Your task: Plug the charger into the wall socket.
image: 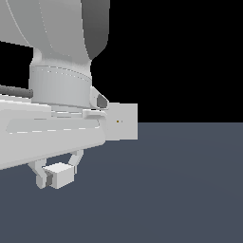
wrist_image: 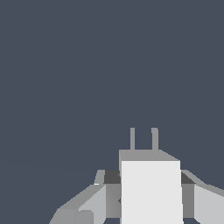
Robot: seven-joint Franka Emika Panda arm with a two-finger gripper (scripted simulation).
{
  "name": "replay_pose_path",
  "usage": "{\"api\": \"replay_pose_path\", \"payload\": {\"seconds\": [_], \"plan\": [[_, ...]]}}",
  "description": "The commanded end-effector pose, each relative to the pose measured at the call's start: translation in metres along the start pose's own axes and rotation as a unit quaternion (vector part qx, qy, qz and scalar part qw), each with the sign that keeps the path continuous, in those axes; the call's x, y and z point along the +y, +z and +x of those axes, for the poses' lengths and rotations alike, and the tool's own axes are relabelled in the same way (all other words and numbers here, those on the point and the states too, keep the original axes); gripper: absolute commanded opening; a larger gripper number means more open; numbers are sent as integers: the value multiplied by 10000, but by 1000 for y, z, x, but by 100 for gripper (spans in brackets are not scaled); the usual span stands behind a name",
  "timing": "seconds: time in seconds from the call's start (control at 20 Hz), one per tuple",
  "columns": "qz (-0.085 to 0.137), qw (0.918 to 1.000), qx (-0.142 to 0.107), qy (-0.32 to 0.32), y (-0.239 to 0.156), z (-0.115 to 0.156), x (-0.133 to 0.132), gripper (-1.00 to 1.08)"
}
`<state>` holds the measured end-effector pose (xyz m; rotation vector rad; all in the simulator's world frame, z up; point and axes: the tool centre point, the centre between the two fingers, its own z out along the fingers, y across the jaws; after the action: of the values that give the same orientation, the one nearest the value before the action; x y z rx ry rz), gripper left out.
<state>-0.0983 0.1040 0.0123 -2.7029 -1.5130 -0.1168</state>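
Note:
The charger [image: 61, 175] is a small white-grey cube. My gripper [image: 55, 178] is shut on it and holds it above the dark floor, low at the exterior view's left. In the wrist view the charger [wrist_image: 151, 192] sits between my gripper's [wrist_image: 150, 199] two fingers [wrist_image: 112, 194], with two thin prongs [wrist_image: 143, 139] sticking out of its far face. The wall socket [image: 123, 122] is a flat upright light-grey square panel with a tiny orange dot. It stands farther back, above and to the right of the charger, its left part hidden behind my arm. It is out of the wrist view.
My arm's large white body [image: 47, 95] fills the upper left of the exterior view. A dark blue-grey floor [image: 180, 190] spreads under a black background. The wrist view shows only this floor [wrist_image: 87, 65] beyond the charger.

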Motion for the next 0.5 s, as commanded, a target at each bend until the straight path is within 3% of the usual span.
{"api": "replay_pose_path", "payload": {"seconds": [0.0, 0.45], "plan": [[-8, 10000, 2, 71, -2, 0, 2, -100], [-80, 9953, 12, 965, -21, -3, 28, -100]]}}
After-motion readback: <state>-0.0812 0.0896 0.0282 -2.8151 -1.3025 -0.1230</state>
